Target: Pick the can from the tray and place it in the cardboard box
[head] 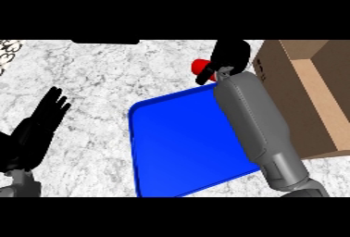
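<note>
A red can (200,65) shows at the far end of the blue tray (178,139), mostly hidden behind my right hand (226,58). That hand is curled round the can, just left of the cardboard box (308,92). The box stands open at the right, its brown inside showing. My right forearm stretches over the tray's right side. My left hand (37,125) rests open at the left edge, fingers up.
The counter (103,74) is grey-white marble. A dark object (106,41) sits at the top edge and a patterned item (8,51) at the top left corner.
</note>
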`<state>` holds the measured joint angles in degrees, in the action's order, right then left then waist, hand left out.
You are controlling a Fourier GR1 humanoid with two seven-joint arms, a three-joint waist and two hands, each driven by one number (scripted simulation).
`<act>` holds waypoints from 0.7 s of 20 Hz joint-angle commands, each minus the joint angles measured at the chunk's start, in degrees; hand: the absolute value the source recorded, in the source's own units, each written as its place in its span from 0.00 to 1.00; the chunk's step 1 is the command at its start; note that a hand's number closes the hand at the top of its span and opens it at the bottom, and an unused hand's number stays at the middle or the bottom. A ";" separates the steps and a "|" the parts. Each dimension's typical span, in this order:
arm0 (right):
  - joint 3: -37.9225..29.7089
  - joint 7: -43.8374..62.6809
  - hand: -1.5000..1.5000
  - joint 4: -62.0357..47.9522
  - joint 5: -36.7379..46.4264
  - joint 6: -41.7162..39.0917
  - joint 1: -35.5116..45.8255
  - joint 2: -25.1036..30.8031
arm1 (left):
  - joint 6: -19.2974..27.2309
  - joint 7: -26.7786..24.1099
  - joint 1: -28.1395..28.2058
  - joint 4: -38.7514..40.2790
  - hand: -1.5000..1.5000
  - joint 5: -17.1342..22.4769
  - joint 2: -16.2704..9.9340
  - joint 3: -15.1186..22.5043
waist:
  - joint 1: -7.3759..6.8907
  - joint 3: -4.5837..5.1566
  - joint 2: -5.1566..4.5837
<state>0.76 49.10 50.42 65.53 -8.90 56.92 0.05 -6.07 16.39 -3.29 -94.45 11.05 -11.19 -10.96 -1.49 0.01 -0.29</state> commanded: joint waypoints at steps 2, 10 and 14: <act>2.69 6.80 1.00 5.17 3.30 0.47 7.87 -0.04 | -0.44 -2.77 1.45 2.39 0.50 -0.55 -0.09 -1.03 | 0.92 0.06 0.47; 0.00 14.15 1.00 5.14 10.41 1.10 15.86 5.71 | -0.60 -0.69 0.83 0.51 0.50 0.70 -0.34 -1.32 | 0.94 0.03 0.33; -1.13 14.69 1.00 9.82 11.98 -1.95 13.03 9.09 | -0.19 -0.12 0.36 0.90 0.50 0.19 -0.78 -1.62 | 1.82 0.00 0.51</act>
<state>0.87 59.03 58.10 75.75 -8.18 69.49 5.85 -6.34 15.53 -1.95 -94.05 11.07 -11.32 -11.98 -0.15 0.04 0.19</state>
